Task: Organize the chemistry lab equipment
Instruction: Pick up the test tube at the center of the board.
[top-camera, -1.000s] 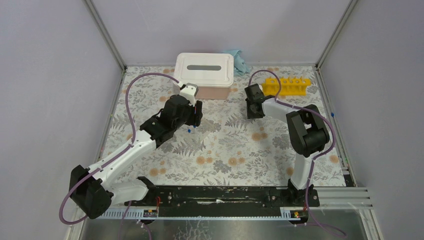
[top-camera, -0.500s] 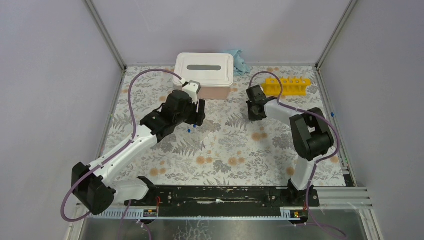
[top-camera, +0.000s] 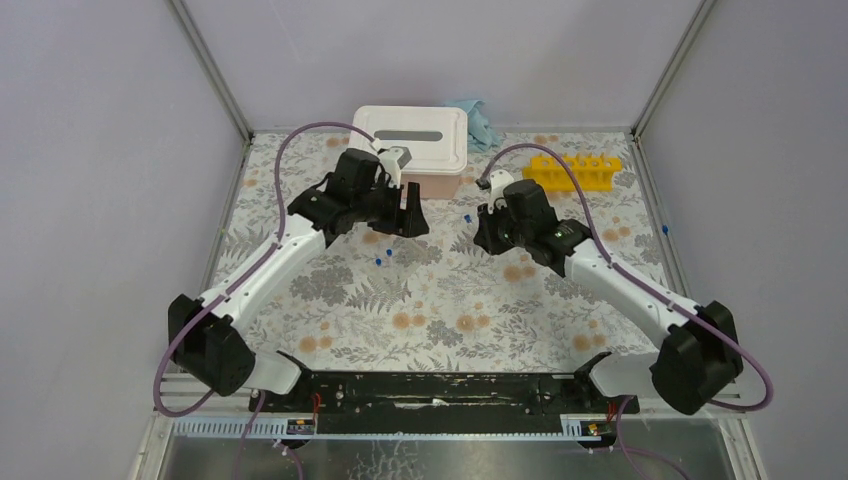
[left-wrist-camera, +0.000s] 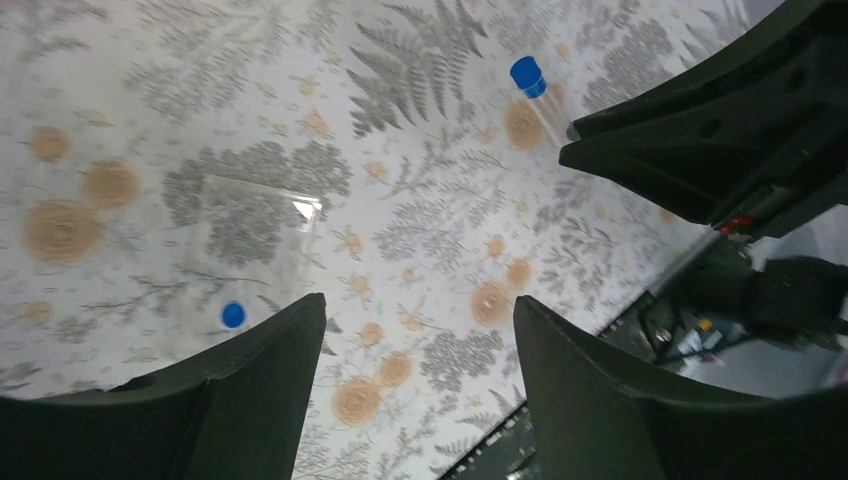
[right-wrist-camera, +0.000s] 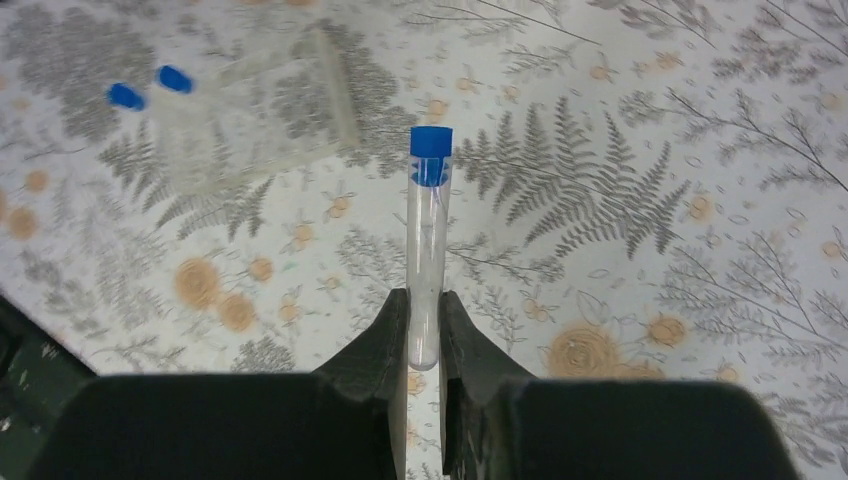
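Tube (right-wrist-camera: 424, 250) between right fingers (right-wrist-camera: 386, 345) (bottom end)

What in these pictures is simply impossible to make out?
- Contents of the closed white box: top view, nothing shows through its top.
- The blue cloth: top view, mostly hidden behind the box.
- Bottom of the blue-capped tube held by the right end effector: right wrist view, its fingers cover it.
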